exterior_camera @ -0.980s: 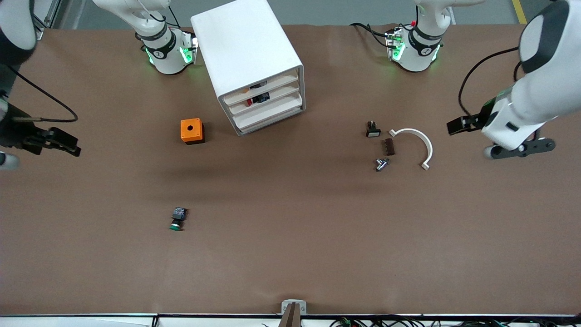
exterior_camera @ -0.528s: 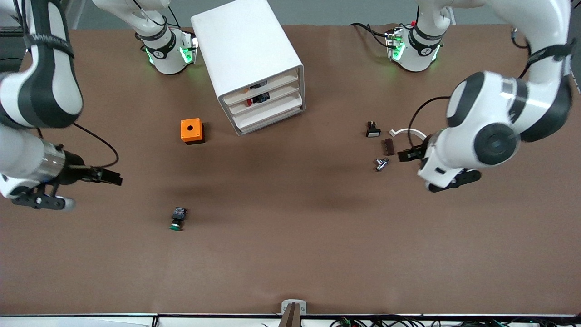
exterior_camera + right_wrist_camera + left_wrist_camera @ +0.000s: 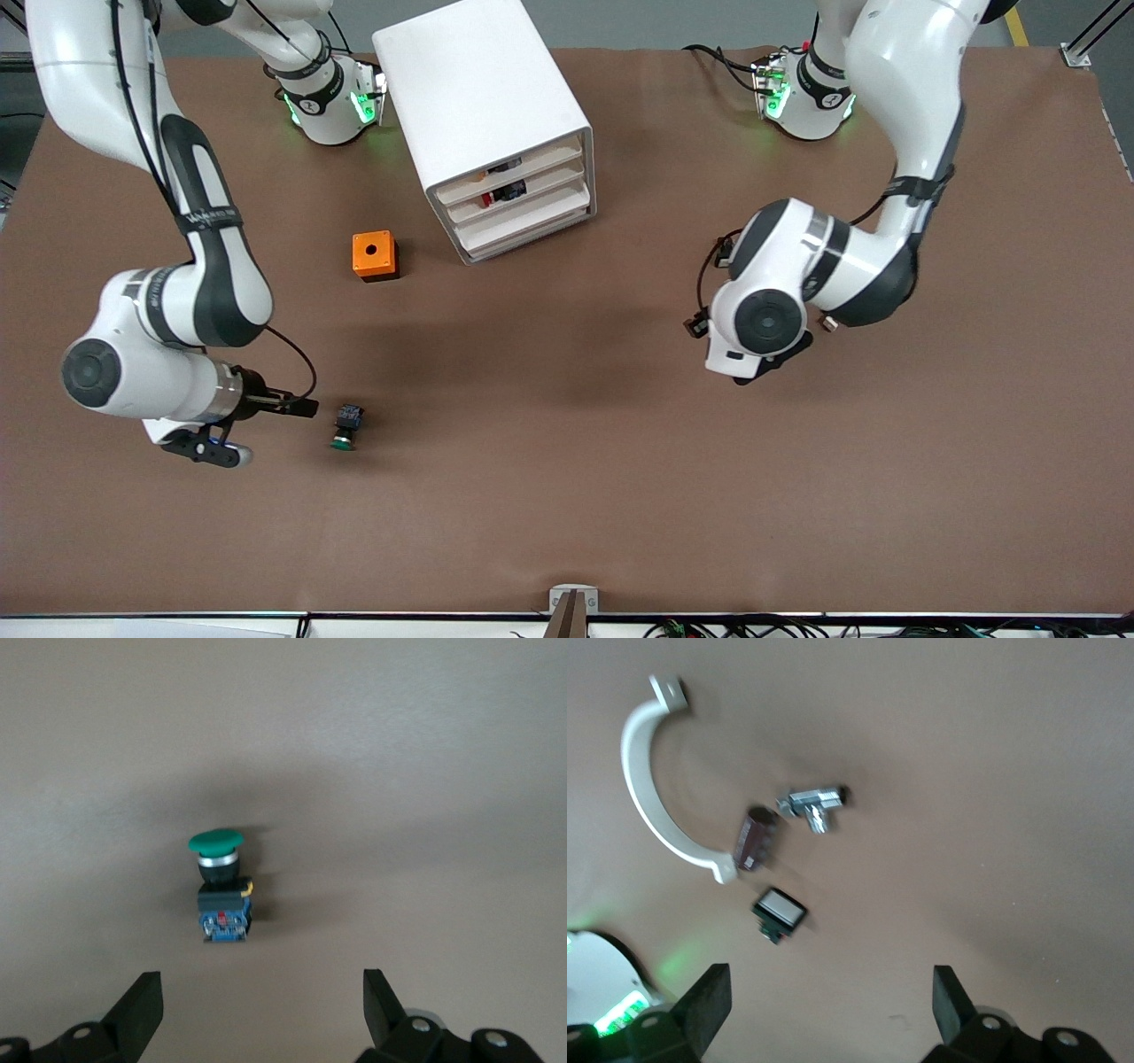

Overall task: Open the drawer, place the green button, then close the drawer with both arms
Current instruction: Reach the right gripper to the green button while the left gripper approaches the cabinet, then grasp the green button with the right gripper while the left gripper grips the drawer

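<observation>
Both arms have swung in over the brown table. The right gripper [image 3: 306,408] is now moving down toward the green button [image 3: 346,425], fingers apart, likely ready to grab it. The left gripper [image 3: 828,1010], fingers apart too, hangs over small metal and plastic parts. The smooth white drawer [image 3: 524,219] is shut.

Two robot arms [image 3: 159,292] [image 3: 850,248] work one brown table [image 3: 567,496] holding one white cabinet [image 3: 478,97] of three drawers, one orange cube [image 3: 374,255], one green-capped button [image 3: 346,427], one white clamp [image 3: 651,806] and one metal fitting [image 3: 813,804].
</observation>
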Available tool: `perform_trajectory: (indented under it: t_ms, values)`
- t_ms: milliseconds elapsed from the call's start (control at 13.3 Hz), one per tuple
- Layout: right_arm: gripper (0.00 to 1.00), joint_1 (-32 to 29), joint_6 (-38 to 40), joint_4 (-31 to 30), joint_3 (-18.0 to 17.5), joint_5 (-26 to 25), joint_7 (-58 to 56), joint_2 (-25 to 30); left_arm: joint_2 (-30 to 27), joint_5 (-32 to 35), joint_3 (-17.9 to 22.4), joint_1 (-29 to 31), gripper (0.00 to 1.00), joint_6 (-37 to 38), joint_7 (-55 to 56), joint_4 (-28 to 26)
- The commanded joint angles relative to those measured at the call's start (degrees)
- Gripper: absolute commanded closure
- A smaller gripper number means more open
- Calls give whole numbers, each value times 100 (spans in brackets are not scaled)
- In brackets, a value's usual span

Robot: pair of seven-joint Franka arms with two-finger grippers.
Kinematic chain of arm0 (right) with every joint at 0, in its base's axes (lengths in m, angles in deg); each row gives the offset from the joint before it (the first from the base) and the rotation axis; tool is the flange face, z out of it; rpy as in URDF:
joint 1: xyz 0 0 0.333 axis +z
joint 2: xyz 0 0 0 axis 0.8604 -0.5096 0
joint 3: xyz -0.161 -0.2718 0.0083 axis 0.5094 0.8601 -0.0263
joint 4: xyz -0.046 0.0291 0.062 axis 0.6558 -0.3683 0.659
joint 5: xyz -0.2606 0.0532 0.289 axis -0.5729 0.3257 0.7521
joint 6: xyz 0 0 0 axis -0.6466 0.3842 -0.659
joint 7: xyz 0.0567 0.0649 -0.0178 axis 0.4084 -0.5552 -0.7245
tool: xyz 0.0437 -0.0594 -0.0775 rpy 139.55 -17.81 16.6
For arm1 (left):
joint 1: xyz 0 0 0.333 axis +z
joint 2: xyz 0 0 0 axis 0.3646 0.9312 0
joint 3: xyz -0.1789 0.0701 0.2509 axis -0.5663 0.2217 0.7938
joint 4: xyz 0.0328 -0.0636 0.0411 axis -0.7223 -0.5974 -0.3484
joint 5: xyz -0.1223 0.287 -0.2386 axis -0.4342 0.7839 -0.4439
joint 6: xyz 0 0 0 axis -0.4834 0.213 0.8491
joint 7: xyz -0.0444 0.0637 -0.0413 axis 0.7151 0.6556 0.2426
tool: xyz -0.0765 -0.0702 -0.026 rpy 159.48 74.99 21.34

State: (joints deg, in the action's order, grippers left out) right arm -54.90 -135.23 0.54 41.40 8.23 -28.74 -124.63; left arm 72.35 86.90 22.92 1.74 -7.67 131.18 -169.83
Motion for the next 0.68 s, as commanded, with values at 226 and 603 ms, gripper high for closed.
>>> perform_trajectory:
  t_ms: [226, 603]
  values:
    - [0, 213, -1071, -402, 10, 398, 344, -393, 675, -824, 8, -523, 0, -204, 2696, 309]
    - [0, 345, -1538, -525, 10, 417, 572, -657, 1080, -2429, 16, -743, 0, -625, 4518, 283]
